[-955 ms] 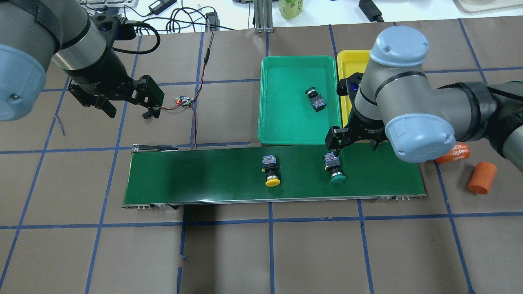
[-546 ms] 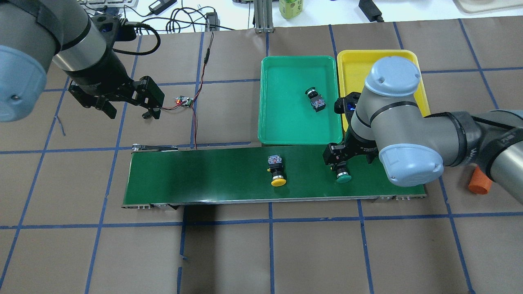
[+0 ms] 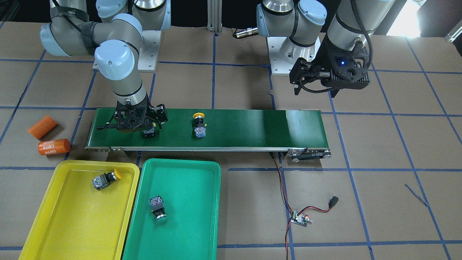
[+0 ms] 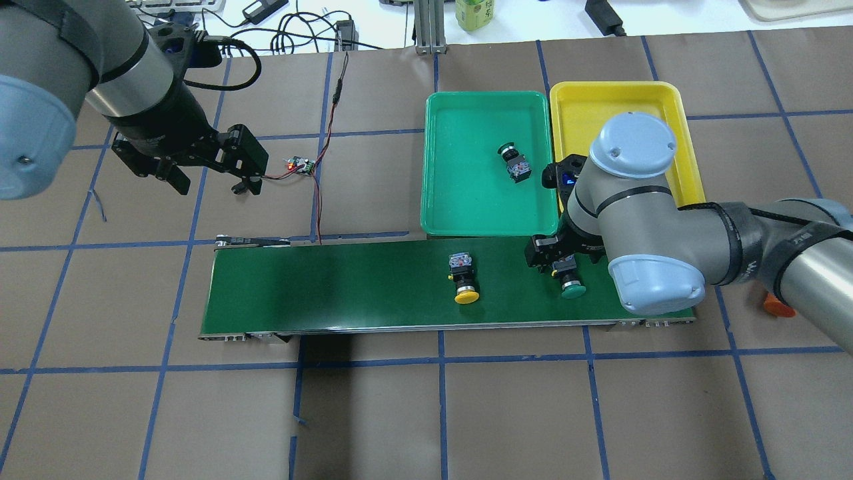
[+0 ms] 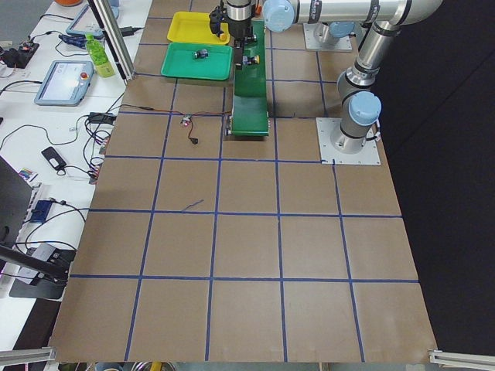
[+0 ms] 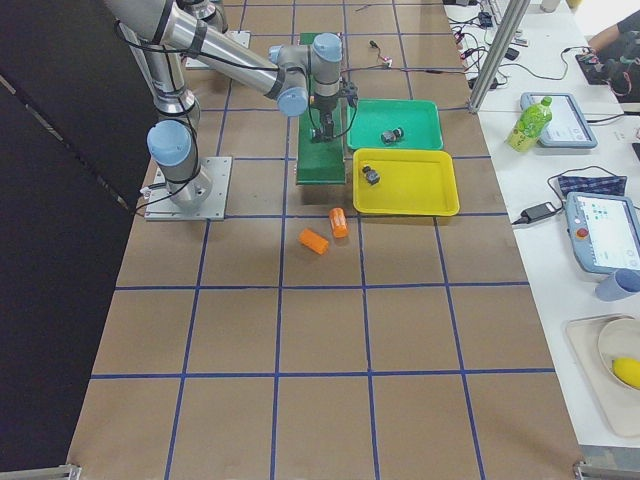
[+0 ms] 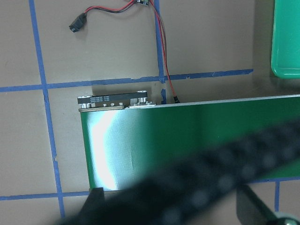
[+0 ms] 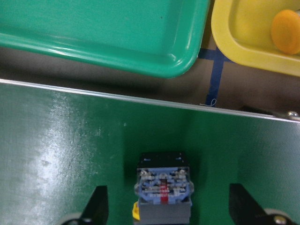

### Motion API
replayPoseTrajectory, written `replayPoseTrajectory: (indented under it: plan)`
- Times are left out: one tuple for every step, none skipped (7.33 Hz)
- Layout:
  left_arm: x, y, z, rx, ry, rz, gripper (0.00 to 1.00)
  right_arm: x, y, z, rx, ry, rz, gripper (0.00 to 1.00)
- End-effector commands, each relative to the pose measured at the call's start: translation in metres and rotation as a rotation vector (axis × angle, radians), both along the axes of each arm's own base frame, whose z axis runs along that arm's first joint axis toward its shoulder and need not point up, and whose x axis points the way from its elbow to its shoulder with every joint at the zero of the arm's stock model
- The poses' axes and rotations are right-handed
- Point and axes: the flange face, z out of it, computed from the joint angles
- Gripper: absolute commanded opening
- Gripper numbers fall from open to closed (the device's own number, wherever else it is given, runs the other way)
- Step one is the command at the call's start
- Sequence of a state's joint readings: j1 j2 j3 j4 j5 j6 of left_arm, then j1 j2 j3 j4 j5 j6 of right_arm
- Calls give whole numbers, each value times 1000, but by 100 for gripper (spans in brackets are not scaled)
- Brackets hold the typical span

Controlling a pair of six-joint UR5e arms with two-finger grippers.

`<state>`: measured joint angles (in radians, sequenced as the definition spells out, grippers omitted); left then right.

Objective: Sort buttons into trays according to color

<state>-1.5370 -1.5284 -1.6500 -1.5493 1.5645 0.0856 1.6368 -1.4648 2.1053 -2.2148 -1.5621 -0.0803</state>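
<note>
On the dark-green conveyor belt (image 4: 333, 287) lie a green-capped button (image 4: 571, 287) and a yellow-capped button (image 4: 464, 280). My right gripper (image 4: 556, 259) is down over the green-capped one, open. Its fingers (image 8: 97, 206) straddle the button's contact block (image 8: 164, 186) without touching. The green tray (image 4: 466, 207) holds another green button (image 4: 515, 163). A yellow-capped button (image 3: 104, 179) lies in the yellow tray (image 3: 72, 224). Far off to the belt's other end, my left gripper (image 4: 210, 185) hangs open and empty above the paper.
Two orange cylinders (image 3: 42, 126) (image 3: 54, 146) lie on the paper beyond the belt's end near the yellow tray. A small controller board (image 4: 300, 165) with red-black wires runs to the belt's other end. Blue tape grids the brown table cover.
Both buttons on the belt have drifted to the right. My right arm came straight down over the green-capped one. The left arm has not moved.
</note>
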Motion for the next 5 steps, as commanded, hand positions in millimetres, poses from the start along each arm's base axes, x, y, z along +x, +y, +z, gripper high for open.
replayPoseTrajectory:
  plan:
    - [0,0,0,0,0,1,100,0,-1,0,-4,2,-11,7]
    - [0,0,1,-1,0,1,100,0,0,-1,3,4,-14,0]
    - [0,0,1,-1,0,1,100,0,-3,3,-10,2,-14,0]
    - [0,1,1,-3,0,1,100,2,-6,7,-26,-16,-16,0]
    - [0,1,1,-3,1,1,100,4,-17,19,-63,-26,-39,0]
